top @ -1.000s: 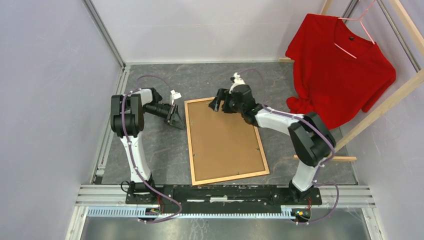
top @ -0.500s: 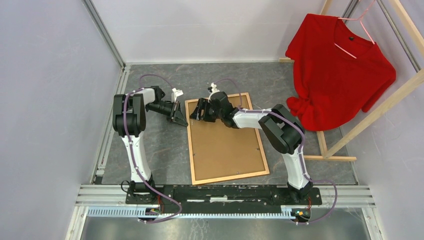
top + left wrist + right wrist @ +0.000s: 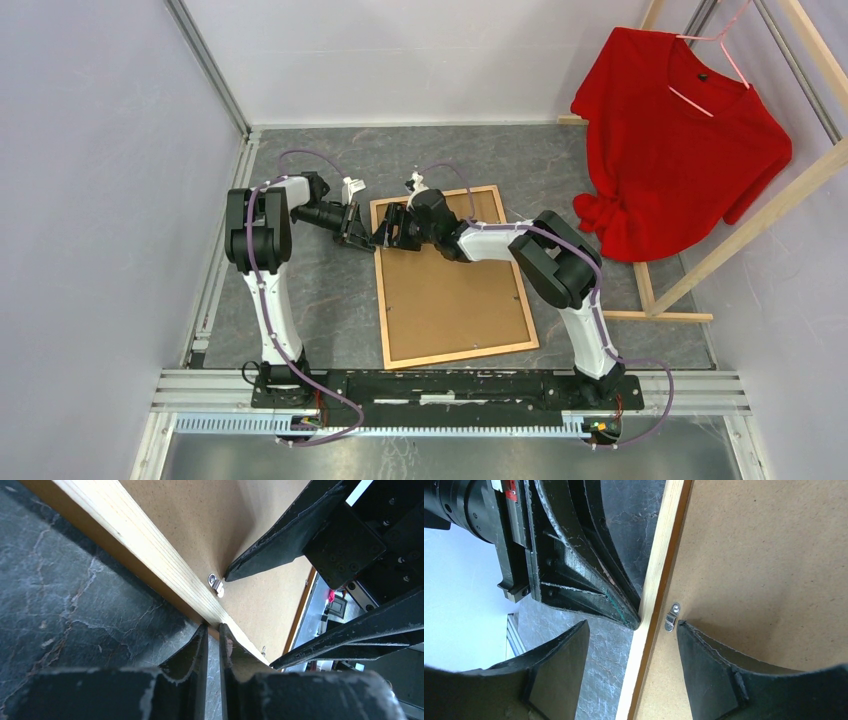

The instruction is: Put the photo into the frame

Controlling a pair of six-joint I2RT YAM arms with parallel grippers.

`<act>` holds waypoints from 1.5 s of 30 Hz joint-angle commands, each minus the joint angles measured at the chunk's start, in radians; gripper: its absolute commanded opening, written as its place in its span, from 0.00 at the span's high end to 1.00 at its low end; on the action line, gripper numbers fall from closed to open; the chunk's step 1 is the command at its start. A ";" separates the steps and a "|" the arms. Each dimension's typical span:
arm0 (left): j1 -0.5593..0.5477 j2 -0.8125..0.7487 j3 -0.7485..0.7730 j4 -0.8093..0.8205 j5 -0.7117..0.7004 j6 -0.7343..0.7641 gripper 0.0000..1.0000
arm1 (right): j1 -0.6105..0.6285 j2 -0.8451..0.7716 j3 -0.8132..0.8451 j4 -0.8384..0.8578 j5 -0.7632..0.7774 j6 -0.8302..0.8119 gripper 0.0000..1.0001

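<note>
The left gripper (image 3: 214, 627), its fingers nearly together, pinches the outer edge of the frame (image 3: 663, 555) between its tips, which lies back-up on the dark marbled counter (image 3: 634, 510). The right gripper (image 3: 633, 625) stands wide astride that pale raw-wood rail, one finger beside a small metal turn clip (image 3: 671, 616). The clip likely wants swivelling off the matte fibreboard backing (image 3: 764, 555) while the left braces. The photo is not in view.
</note>
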 commanded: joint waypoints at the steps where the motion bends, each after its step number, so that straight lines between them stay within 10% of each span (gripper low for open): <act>1: -0.004 0.011 0.003 0.074 -0.034 -0.009 0.82 | 0.011 0.015 0.017 0.019 -0.012 0.013 0.29; 45: -0.033 -0.005 -0.012 0.073 -0.057 0.012 0.84 | 0.024 0.030 -0.065 0.128 0.097 0.233 0.31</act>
